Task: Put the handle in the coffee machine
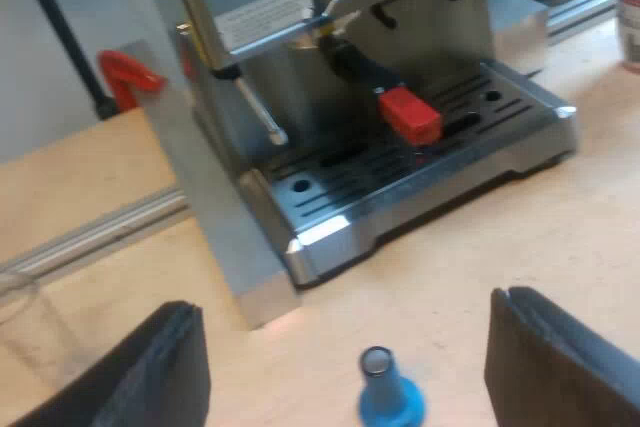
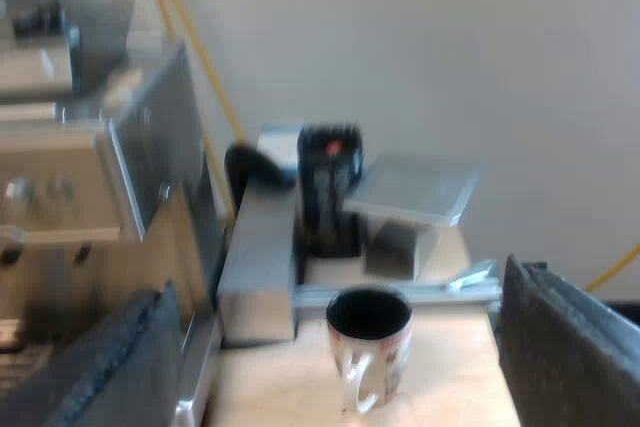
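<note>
The espresso machine (image 1: pixel 330 67) stands on the wooden table, its steel drip tray (image 1: pixel 420 172) facing me. The metal holder is locked into the machine's front, and its dark handle (image 1: pixel 365 72) slopes down to the red end (image 1: pixel 408 115) above the tray. My left gripper (image 1: pixel 345 367) is open, held back from the machine, with a blue tamper (image 1: pixel 388 397) standing between its fingers (image 1: pixel 150 367) untouched. My right gripper (image 2: pixel 335 367) is open beside the machine's side (image 2: pixel 90 187), and a dark-lined mug (image 2: pixel 368 342) stands on the table between its fingers (image 2: pixel 570 347), apart from both.
A steam wand (image 1: pixel 262 112) hangs over the tray's end. A red clamp (image 1: pixel 128 72) and a metal rail (image 1: pixel 90 232) lie beside the machine. A glass rim (image 1: pixel 15 297) stands by the rail. Behind the mug are a grey block (image 2: pixel 262 267), a black device (image 2: pixel 330 192) and a grey plate (image 2: pixel 415 187).
</note>
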You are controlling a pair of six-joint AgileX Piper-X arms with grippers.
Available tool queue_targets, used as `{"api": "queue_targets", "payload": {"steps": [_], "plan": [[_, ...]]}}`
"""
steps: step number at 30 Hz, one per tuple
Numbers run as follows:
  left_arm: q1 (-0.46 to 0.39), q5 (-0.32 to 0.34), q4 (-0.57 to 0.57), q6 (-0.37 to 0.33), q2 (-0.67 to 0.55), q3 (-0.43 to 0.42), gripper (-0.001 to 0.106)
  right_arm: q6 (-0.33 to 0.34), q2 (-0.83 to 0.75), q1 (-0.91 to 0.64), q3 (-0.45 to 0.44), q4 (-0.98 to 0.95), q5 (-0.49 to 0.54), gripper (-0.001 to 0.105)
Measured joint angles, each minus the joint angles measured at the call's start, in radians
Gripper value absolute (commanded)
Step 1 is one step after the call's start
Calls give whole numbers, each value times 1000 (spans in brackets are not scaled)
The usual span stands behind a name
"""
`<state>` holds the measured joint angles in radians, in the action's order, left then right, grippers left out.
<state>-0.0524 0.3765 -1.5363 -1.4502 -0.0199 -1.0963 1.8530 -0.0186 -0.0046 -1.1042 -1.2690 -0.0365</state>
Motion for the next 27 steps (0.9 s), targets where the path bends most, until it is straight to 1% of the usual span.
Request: {"api": "queue_targets", "payload": {"steps": [1,5,7,8,9,11,13,15,18,19,20,22,23,25,27], "plan": [[-2,-12,1,10,0,-4,62,0,0,0,9,-5,0,69],[-5,-15,1,10,0,0,62,0,0,0,20,0,0,69],[-5,-45,21,-43,0,15,62,0,0,0,30,21,0,69],[-5,-53,33,-56,0,19,62,0,0,0,36,34,0,69],[-5,-67,66,-89,0,32,62,0,0,0,46,64,0,69],[-5,-86,114,-127,0,57,62,-10,0,0,70,99,0,69],[-5,-101,209,-170,2,95,62,-34,0,0,104,135,0,69],[-5,-101,271,-190,2,131,62,-40,0,0,137,150,0,69],[-5,-101,358,-198,2,188,62,-43,0,0,184,152,0,69],[-5,-101,375,-198,2,213,62,-43,1,0,217,152,0,69],[-5,-101,386,-200,2,227,62,-43,1,0,230,152,0,69],[-5,-103,411,-200,2,290,62,-43,3,0,275,152,0,69],[-5,-102,416,-200,2,309,62,-43,2,0,283,152,0,69],[-5,-102,426,-203,4,373,62,-43,2,0,323,152,0,69],[-5,-102,440,-203,4,423,62,-43,2,0,339,152,0,69]]}}
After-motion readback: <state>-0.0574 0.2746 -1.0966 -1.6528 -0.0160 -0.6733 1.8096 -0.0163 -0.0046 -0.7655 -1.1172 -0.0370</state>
